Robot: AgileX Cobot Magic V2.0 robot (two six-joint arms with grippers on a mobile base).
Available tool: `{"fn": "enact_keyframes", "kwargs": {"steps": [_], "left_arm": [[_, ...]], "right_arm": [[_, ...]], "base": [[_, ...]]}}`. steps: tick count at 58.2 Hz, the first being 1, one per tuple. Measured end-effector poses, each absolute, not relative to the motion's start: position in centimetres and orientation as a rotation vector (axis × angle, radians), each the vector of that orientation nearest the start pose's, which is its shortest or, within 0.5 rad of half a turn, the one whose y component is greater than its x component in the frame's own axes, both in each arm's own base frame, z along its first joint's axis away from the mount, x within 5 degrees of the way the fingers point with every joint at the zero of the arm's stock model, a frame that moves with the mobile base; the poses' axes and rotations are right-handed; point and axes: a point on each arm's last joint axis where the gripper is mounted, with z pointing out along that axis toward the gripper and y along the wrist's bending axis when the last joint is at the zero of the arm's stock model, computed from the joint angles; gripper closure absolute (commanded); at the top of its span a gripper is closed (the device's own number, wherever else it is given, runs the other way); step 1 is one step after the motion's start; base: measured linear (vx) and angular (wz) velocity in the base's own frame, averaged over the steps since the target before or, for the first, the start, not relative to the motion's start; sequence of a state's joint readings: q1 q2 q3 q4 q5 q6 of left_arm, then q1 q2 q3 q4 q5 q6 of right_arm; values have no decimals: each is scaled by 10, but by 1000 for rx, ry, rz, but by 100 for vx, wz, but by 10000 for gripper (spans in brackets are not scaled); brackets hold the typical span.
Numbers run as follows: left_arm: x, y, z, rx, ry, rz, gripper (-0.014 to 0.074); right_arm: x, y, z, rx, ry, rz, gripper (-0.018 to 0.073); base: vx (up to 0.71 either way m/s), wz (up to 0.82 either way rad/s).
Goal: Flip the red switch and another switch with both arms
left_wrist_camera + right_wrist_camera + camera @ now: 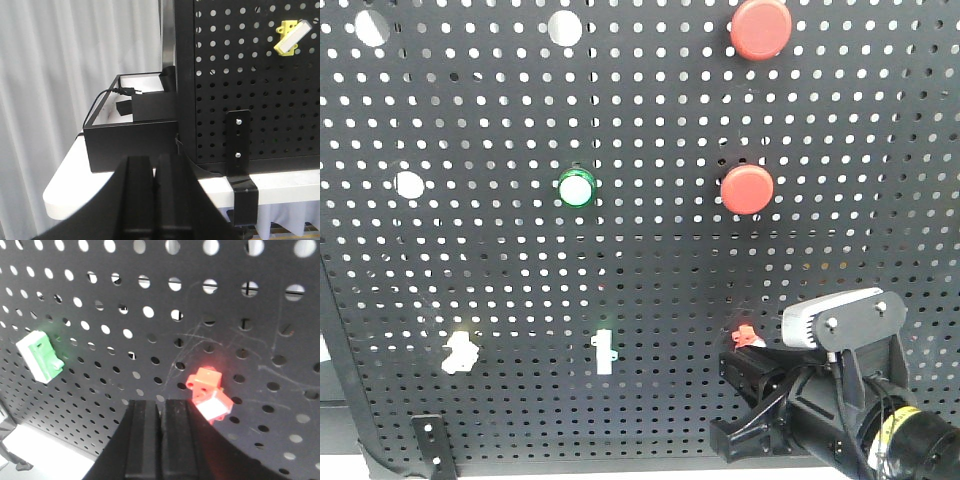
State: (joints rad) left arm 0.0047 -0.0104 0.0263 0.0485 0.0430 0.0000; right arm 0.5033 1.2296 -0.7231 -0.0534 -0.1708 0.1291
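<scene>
A black perforated panel [520, 130] stands upright. The right gripper [161, 412], its 2 fingers pressed together and holding nothing, points at the panel's lower right, with the red switch [209, 394] just up and right of its tips, close but apart. A green-and-white toggle [41, 356] sits well to its left. The left gripper [155, 167], also closed and empty, hangs back beside the panel's left edge; the pale yellow switch [290, 37] lies far up and right of it. A black box [125, 137] sits just beyond its tips.
</scene>
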Motion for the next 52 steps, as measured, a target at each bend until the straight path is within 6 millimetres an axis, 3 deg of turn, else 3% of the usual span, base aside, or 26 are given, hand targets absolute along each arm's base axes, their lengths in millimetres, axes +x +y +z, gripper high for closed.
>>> {"fn": "enact_keyframes", "kwargs": {"steps": [12, 18, 34, 42, 52], "left_arm": [[57, 0, 201, 32, 1542, 44, 594], [57, 0, 201, 32, 1542, 44, 594], [57, 0, 201, 32, 1542, 44, 594], [57, 0, 201, 32, 1542, 44, 594], [57, 0, 201, 31, 1542, 43, 594]], "right_arm": [[234, 130, 297, -417, 1790, 400, 566], [221, 123, 295, -487, 1760, 344, 566], [145, 56, 277, -355, 1671, 235, 566], [108, 25, 254, -238, 1646, 127, 566], [74, 7, 214, -124, 1601, 27, 566]], "base": [[0, 0], [0, 0], [0, 0], [0, 0], [0, 0]]}}
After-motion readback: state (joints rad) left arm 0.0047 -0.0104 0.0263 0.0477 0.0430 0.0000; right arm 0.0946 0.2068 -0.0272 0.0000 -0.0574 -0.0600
